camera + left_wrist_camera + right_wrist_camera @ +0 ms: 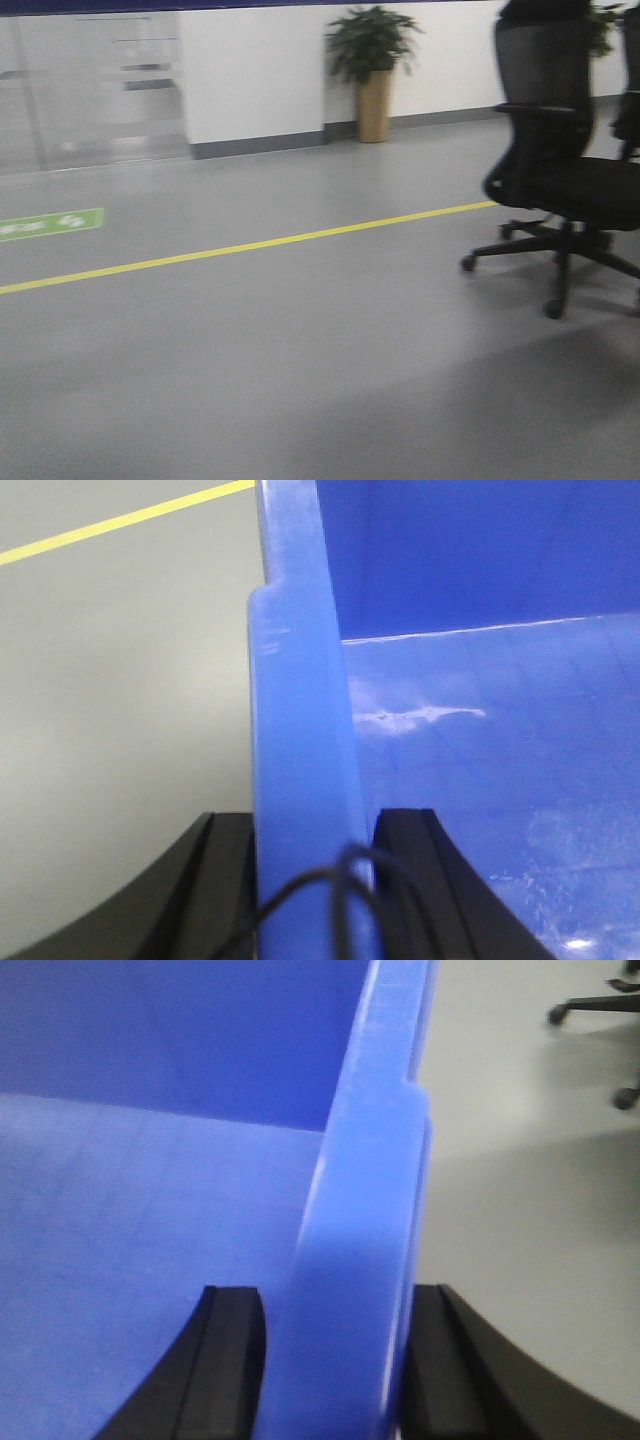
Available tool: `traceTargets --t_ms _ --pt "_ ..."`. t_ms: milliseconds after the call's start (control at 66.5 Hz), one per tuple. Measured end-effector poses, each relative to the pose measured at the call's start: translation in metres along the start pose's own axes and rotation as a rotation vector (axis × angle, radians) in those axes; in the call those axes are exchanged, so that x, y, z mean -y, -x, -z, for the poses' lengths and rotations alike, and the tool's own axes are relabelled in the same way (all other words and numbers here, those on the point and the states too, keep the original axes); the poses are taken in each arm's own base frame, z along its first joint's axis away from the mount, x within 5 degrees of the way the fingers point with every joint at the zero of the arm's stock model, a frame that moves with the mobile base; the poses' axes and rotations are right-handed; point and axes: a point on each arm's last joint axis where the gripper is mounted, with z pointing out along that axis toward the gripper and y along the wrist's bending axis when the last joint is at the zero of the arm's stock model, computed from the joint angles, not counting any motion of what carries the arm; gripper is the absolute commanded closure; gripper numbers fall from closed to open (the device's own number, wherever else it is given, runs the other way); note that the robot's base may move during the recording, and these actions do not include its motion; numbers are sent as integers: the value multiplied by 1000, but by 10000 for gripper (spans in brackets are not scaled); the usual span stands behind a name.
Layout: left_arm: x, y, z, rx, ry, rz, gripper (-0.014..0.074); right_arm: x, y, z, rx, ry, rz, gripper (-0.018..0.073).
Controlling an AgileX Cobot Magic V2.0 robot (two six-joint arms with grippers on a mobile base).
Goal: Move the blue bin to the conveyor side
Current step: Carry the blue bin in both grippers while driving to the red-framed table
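The blue bin (480, 760) fills the left wrist view, its thick rim (300, 780) running up between my black fingers. My left gripper (312, 880) is shut on that rim, one finger outside, one inside the bin. In the right wrist view the bin's inside (150, 1210) and its opposite rim (365, 1260) show. My right gripper (335, 1360) is shut on this rim the same way. The bin hangs above grey floor. The conveyor belt is out of view. The bin's edge shows along the top of the front view, but the grippers do not.
A black office chair (560, 170) on castors stands at the right of the front view; its castors also show in the right wrist view (590, 1005). A yellow floor line (250, 245) crosses the grey floor. A potted plant (373, 70) stands by the far white wall.
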Motion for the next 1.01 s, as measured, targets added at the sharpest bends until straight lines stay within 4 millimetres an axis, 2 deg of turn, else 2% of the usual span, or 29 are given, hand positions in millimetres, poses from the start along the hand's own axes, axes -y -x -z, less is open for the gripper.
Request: traceTargets --t_ms 1007 --pt "0 0 -1 0 0 0 616 0 0 -1 -2 -2 2 637"
